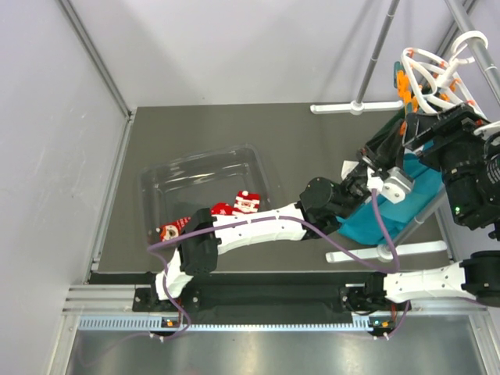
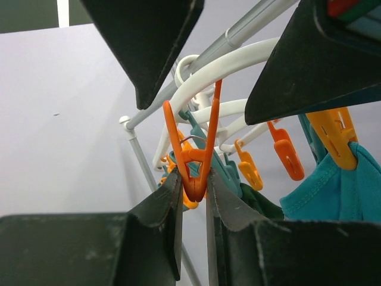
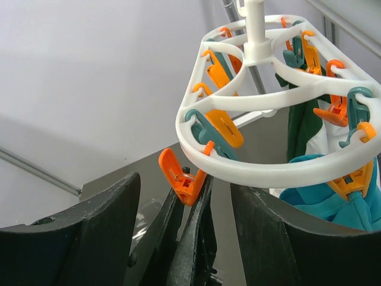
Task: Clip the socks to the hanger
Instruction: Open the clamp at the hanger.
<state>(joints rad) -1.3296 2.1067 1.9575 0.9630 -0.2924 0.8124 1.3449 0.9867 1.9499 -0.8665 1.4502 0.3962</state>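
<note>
Gripper [image 2: 194, 196] of left arm aloft, around hanger's [image 2: 238, 61] orange peg [image 2: 193, 159].

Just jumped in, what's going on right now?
The left tool is pinching an orange peg on the white hanger. The right tool sits open right beside it, holding nothing. The red socks lie down at the clear tray, so no sock is clipped yet.
</note>
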